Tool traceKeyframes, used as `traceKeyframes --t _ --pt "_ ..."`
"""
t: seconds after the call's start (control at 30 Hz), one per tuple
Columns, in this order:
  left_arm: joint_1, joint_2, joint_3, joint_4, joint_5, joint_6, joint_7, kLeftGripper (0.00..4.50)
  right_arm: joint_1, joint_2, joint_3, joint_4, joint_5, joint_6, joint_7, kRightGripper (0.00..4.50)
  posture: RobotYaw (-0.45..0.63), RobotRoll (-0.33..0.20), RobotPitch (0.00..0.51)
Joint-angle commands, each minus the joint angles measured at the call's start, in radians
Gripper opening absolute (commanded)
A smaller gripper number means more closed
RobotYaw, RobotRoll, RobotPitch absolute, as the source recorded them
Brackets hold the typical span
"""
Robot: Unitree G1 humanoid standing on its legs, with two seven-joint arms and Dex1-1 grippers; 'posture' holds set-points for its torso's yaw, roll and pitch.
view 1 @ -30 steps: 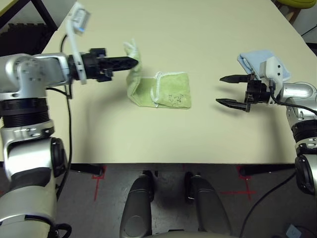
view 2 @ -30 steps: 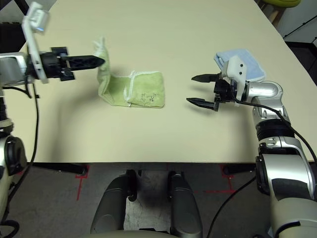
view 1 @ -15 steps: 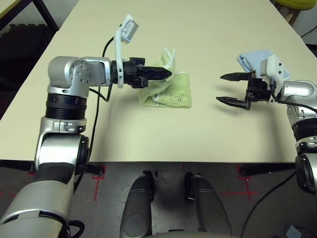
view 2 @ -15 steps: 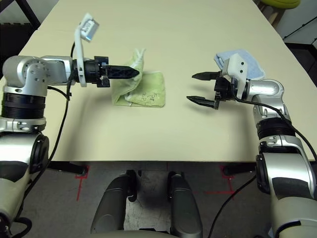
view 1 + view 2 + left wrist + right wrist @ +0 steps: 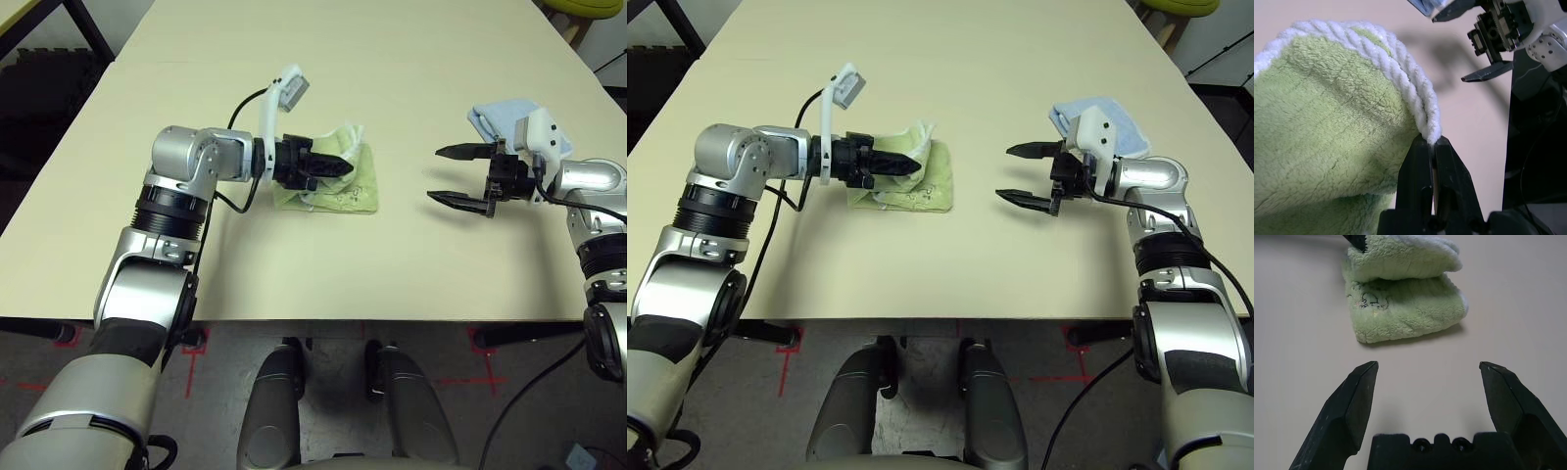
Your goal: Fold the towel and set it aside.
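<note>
Fingers of the left gripper pinched the towel by its white edge (right gripper idle, spread wide) mid-table, and a sound fold required laying that edge squarely over the lower layer before release.

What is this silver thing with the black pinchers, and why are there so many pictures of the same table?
It is a robot with two silver arms, standing at a cream table. Each arm ends in two black fingers. Two pictures come from cameras in its head, looking down. The other two come from little cameras on its wrists, looking along the fingers.

On the table lies a green towel, partly folded, and farther right a small blue cloth.

The left gripper is pinched shut on the towel's white edge, laying that part over the rest. The right gripper waits wide open above the table, holding nothing.
</note>
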State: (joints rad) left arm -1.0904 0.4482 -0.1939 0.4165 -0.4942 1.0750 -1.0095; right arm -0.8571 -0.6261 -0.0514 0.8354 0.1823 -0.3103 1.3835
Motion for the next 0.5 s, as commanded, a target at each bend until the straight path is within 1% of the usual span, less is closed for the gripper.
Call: traceKeyframes --t 0.03,0.13,0.17,0.2,0.3,0.37,0.4,0.43,0.5 --pt "0.008 -0.016 -0.004 -0.003 0.015 -0.017 -0.008 0.62 0.003 0.000 0.008 0.007 -0.004 -0.009 -0.001 4.50 0.01 0.000 0.193" --pt "0.002 -0.020 0.032 -0.031 -0.017 0.002 -0.017 1.54 0.003 0.003 0.009 0.007 -0.004 -0.009 -0.003 4.50 0.02 0.000 0.195" --pt "0.002 -0.018 0.042 -0.049 -0.031 0.017 -0.026 1.96 0.003 0.004 0.009 0.009 -0.005 -0.009 -0.003 4.50 0.02 0.000 0.196" --pt "0.003 -0.015 0.052 -0.068 -0.049 0.037 -0.035 2.23 0.003 0.005 0.009 0.010 -0.005 -0.010 -0.004 4.50 0.02 0.000 0.196" --pt "-0.007 -0.018 0.104 -0.120 -0.113 0.122 -0.035 3.36 -0.003 0.008 0.011 0.017 -0.008 -0.011 -0.006 4.50 0.02 0.000 0.198" --pt "-0.011 -0.005 0.129 -0.147 -0.146 0.162 -0.042 4.04 -0.009 0.013 0.013 0.022 -0.011 -0.012 -0.008 4.50 0.02 0.000 0.198" --pt "0.003 0.038 0.113 -0.171 -0.156 0.157 -0.093 4.37 -0.016 0.018 0.014 0.028 -0.013 -0.014 -0.009 4.50 0.02 0.000 0.197" --pt "0.020 0.078 0.094 -0.192 -0.158 0.134 -0.145 4.48 -0.022 0.022 0.015 0.034 -0.014 -0.015 -0.009 4.50 0.02 0.000 0.196" --pt "0.046 0.136 0.061 -0.213 -0.147 0.077 -0.223 4.48 -0.035 0.031 0.011 0.046 -0.010 -0.013 -0.009 4.50 0.02 0.000 0.197"
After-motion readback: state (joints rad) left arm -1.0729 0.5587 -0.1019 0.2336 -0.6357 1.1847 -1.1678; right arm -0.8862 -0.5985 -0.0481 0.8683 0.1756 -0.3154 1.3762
